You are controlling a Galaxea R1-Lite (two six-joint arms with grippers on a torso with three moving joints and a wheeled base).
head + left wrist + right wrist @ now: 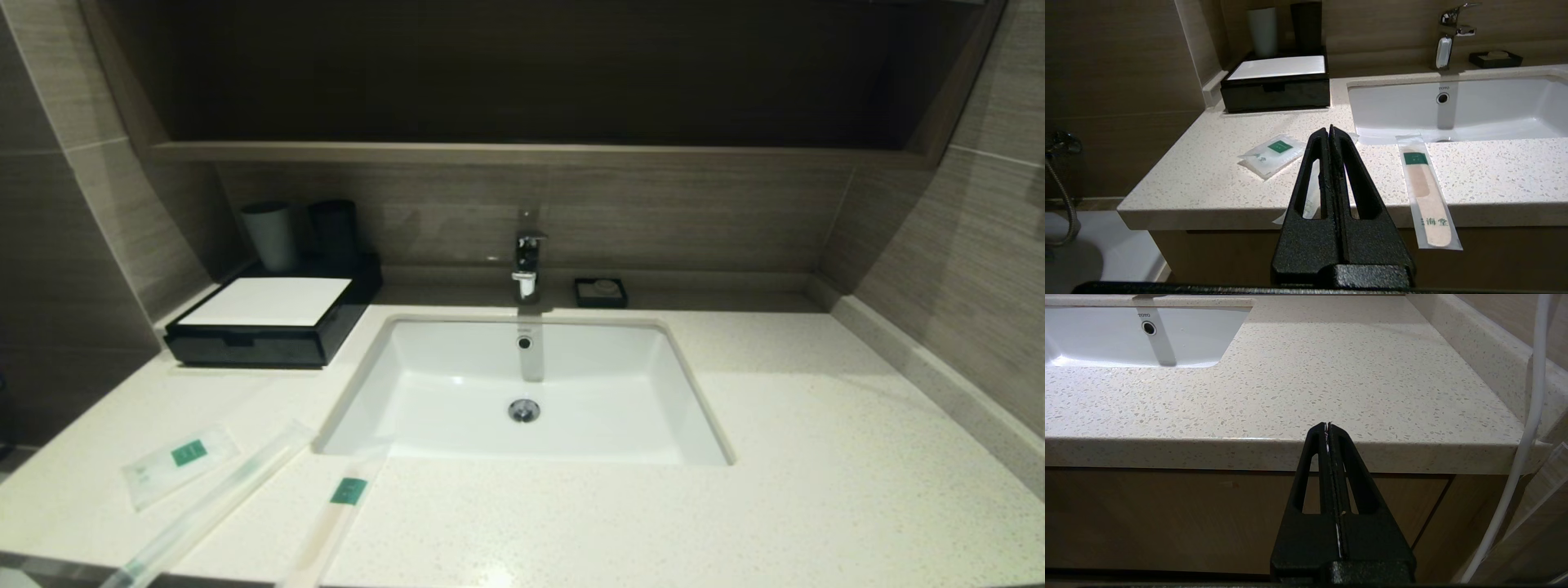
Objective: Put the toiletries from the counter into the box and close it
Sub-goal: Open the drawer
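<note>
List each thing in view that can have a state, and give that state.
box: drawer shut
short sachet: flat on counter
two long packets: overhanging the counter's front edge
tap: no water running
sink: empty
left gripper: shut
right gripper: shut

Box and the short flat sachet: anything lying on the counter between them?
No. In the head view, the box and the short flat sachet are separated only by bare counter; the left wrist view shows the same.
</note>
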